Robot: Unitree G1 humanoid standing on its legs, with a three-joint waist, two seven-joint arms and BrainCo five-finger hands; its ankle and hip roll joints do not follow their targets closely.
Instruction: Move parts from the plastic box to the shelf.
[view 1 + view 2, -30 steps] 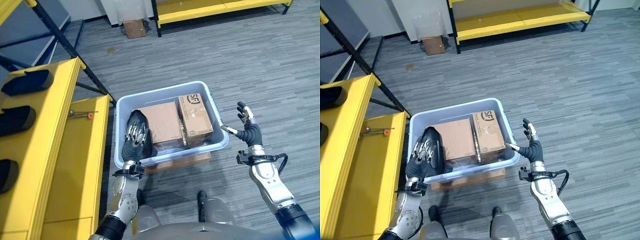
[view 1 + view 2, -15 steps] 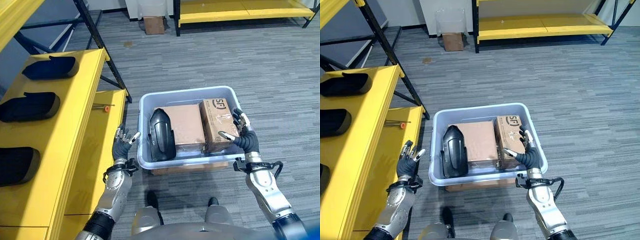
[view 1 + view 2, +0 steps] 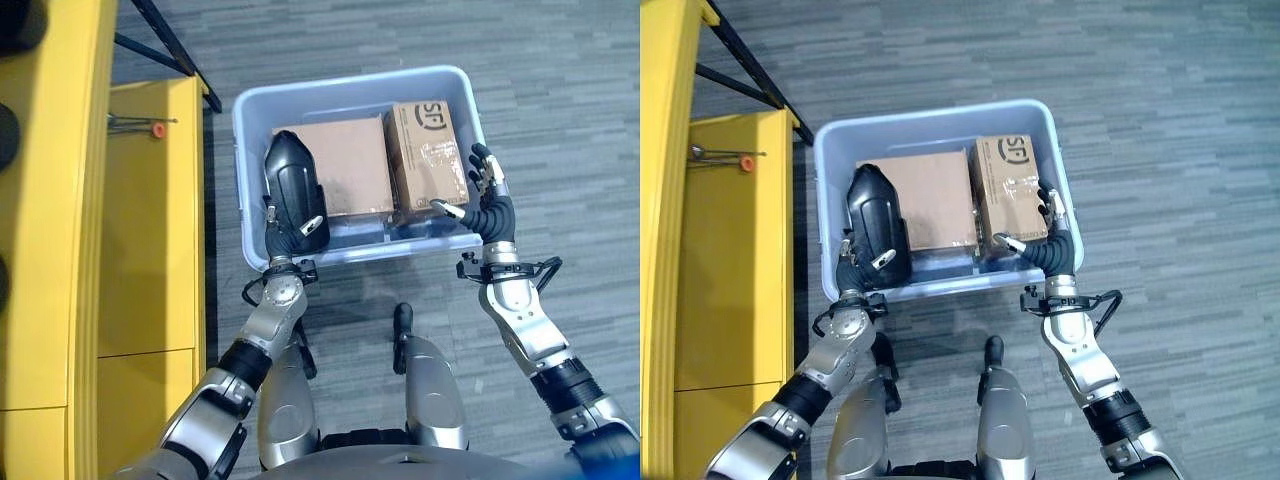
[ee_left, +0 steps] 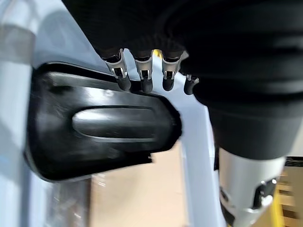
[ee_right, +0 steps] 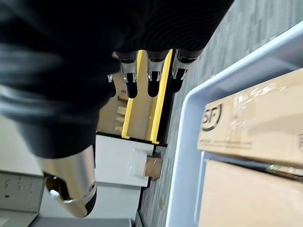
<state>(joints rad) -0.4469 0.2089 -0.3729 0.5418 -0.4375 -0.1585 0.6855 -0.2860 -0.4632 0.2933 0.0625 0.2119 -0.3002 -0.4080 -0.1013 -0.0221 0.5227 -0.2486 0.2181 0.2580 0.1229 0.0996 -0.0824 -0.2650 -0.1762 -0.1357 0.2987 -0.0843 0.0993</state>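
In the left eye view we see the black part (image 3: 292, 190) lying in the plastic box (image 3: 250, 110) beside two cardboard boxes (image 3: 335, 165), so we judge that this part is not yet moved to the yellow shelf (image 3: 150, 210).

In the right eye view the right hand (image 3: 1045, 240) is open over the box rim.

In the left wrist view the left hand (image 4: 142, 78) moves straight fingers over the part's edge without gripping it.

In the right wrist view a carton label shows, which we leave unread.

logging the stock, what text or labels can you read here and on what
Smaller cardboard box: a dark brand logo, left unquoted; the print near it is too small to read.
Larger cardboard box, black part, plastic box: no text visible.
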